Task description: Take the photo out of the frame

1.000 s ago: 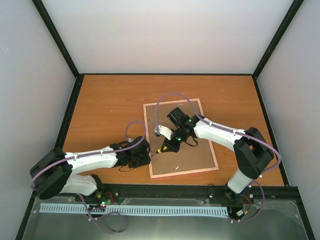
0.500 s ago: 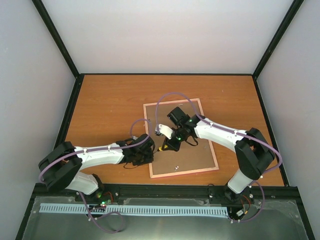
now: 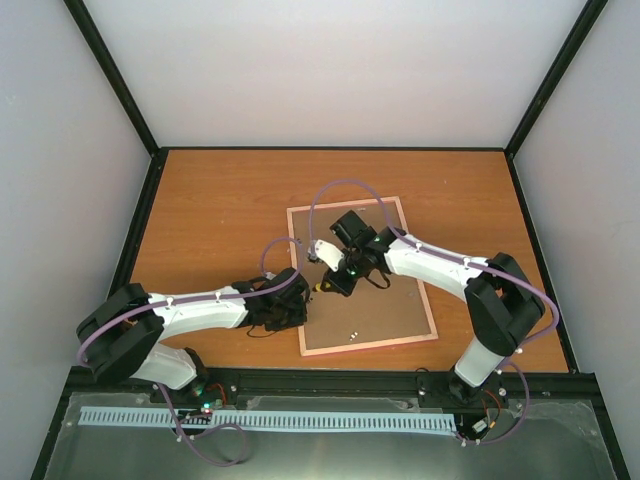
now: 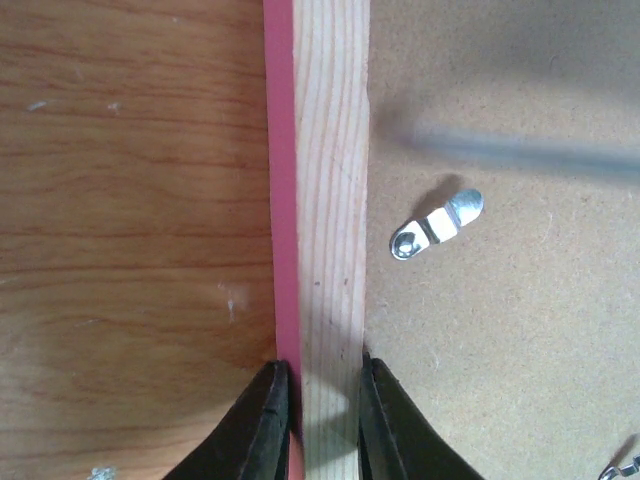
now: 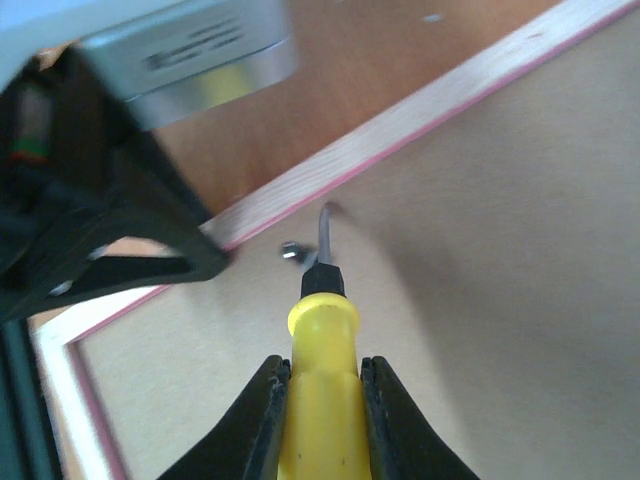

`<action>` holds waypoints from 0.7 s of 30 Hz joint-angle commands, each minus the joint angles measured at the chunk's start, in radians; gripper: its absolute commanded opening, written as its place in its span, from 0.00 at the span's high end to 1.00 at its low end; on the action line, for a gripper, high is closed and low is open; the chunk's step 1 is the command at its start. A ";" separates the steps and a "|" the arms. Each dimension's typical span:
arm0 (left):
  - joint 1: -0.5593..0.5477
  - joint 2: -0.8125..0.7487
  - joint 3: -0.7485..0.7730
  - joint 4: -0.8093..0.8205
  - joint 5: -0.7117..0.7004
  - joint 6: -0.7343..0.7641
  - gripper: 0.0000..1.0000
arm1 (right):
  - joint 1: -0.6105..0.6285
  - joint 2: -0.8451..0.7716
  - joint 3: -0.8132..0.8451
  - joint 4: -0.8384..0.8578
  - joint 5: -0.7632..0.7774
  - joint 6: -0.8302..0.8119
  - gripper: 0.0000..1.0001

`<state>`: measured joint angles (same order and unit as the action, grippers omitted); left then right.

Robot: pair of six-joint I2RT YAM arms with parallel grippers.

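We are working on the back of the frame, which is lying face down on the tabletop with its brown backing board uppermost. The photo is hiding under that board, so we are not seeing it. The left tool is clamping the frame's left rail, one finger on the pink outer edge and one on the inner side, and we judge it is steadying the frame. The right tool is gripping the yellow-handled screwdriver. Its thin steel blade is pointing near a small retaining clip just beside that rail, apparently not touching it. To do this step well, we are thinking the blade should meet the clip's free end at a shallow angle and push sideways, so the clip swivels about its screw. The board looks matte, fibrous and easily gouged. The rail is pale raw wood with straight grain and a painted edge. The clip is flat, shiny and round-ended. The handle is smooth, glossy plastic, so it could twist between the fingers.
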<state>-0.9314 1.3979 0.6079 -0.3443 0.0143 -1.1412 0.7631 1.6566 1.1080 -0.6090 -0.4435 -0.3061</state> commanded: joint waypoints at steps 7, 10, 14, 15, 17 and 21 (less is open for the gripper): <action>-0.006 0.013 -0.038 -0.052 -0.024 0.035 0.99 | -0.015 -0.137 0.029 -0.084 0.299 0.036 0.97; 0.007 0.026 -0.011 -0.043 -0.043 0.130 0.99 | -0.044 -0.228 0.013 -0.129 0.298 0.009 0.97; 0.079 0.062 0.040 -0.033 -0.028 0.301 0.99 | -0.188 -0.310 -0.026 -0.157 0.281 -0.041 0.97; 0.107 0.070 0.048 -0.023 -0.012 0.350 0.99 | -0.232 -0.324 -0.038 -0.161 0.275 -0.066 0.97; 0.177 0.079 0.062 -0.010 0.012 0.446 0.99 | -0.329 -0.343 -0.054 -0.173 0.255 -0.116 0.97; 0.327 0.113 0.141 -0.038 -0.056 0.617 0.94 | -0.504 -0.336 -0.059 -0.186 0.231 -0.223 0.97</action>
<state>-0.7288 1.4681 0.6769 -0.3389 0.0521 -0.7757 0.3710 1.3190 1.0653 -0.7547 -0.1875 -0.4038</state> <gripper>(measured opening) 0.165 0.147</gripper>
